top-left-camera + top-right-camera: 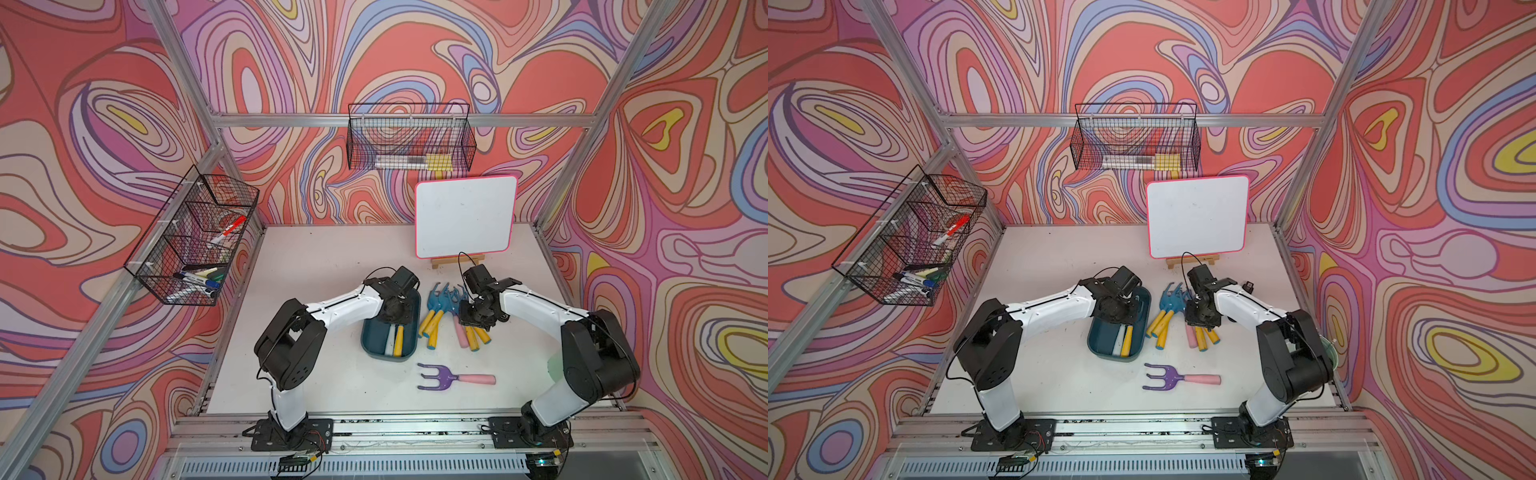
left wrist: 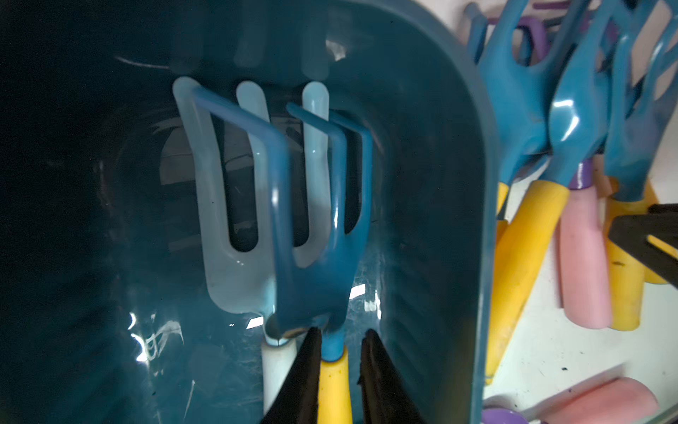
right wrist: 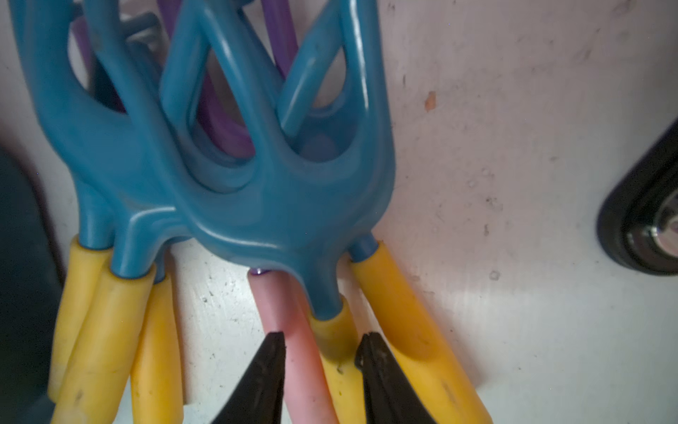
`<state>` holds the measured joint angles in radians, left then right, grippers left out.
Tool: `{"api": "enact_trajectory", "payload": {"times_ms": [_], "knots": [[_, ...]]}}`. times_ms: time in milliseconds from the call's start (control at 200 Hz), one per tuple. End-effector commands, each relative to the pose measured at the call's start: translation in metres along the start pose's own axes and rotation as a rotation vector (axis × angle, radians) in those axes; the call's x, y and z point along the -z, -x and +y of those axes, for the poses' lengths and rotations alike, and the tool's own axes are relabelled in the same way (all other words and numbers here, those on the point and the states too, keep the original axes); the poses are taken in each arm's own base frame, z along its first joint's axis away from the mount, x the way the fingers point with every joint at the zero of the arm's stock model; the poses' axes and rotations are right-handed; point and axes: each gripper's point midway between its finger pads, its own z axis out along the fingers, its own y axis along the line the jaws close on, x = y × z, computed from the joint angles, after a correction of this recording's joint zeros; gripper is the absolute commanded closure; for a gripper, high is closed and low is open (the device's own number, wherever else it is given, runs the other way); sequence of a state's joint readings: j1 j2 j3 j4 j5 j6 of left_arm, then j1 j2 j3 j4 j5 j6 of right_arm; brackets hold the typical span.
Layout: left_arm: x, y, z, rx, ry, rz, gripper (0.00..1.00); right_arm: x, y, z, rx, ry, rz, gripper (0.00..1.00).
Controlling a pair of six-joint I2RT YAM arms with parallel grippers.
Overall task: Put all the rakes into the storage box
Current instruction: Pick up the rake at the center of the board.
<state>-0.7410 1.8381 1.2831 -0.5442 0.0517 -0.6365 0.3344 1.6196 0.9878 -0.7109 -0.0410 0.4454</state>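
The storage box (image 1: 367, 345) is a dark teal tray at the table's middle. In it lie a blue rake (image 2: 315, 257) with a yellow handle (image 1: 399, 340) and a pale rake (image 2: 234, 264) with a white handle. My left gripper (image 2: 341, 334) is down inside the box. Its jaws stand narrowly open astride the yellow handle, with a slim gap on one side. Right of the box lies a pile of blue rakes (image 1: 449, 303). My right gripper (image 3: 323, 336) is over them, open, its fingers astride a pink handle (image 3: 293, 330) and a yellow one (image 3: 337, 341).
A purple rake with a pink handle (image 1: 453, 377) lies alone near the front. A whiteboard on a small easel (image 1: 465, 216) stands behind the pile. Black wire baskets hang on the back wall (image 1: 409, 139) and the left frame (image 1: 195, 237).
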Motion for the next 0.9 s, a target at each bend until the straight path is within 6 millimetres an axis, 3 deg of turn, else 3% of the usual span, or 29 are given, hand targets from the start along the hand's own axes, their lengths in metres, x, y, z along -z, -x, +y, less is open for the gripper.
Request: {"api": "enact_trajectory", "payload": {"times_ms": [0, 115, 245, 421, 511, 716, 896], "knots": [[-0.01, -0.014, 0.02, -0.02, 0.093, 0.05, 0.77, -0.01, -0.003, -0.004, 0.005, -0.012, 0.014, 0.66], [-0.007, -0.011, 0.017, -0.025, 0.084, 0.041, 0.77, -0.013, -0.005, -0.005, 0.008, -0.015, 0.021, 0.68], [0.008, 0.005, 0.006, -0.038, 0.045, -0.014, 0.74, -0.018, -0.008, -0.005, 0.01, -0.013, 0.032, 0.72], [0.034, 0.027, -0.018, -0.062, -0.044, -0.082, 0.66, -0.015, -0.005, -0.003, 0.012, 0.001, 0.014, 0.88], [0.046, 0.036, -0.035, -0.076, -0.124, -0.113, 0.63, 0.0, 0.005, 0.008, 0.013, 0.058, -0.044, 0.92], [0.067, 0.047, -0.086, -0.132, -0.399, -0.159, 0.54, 0.057, 0.035, 0.032, 0.008, 0.189, -0.229, 0.96], [0.071, 0.058, -0.121, -0.146, -0.58, -0.174, 0.54, 0.07, 0.035, 0.06, 0.072, 0.352, -0.247, 0.96]]}}
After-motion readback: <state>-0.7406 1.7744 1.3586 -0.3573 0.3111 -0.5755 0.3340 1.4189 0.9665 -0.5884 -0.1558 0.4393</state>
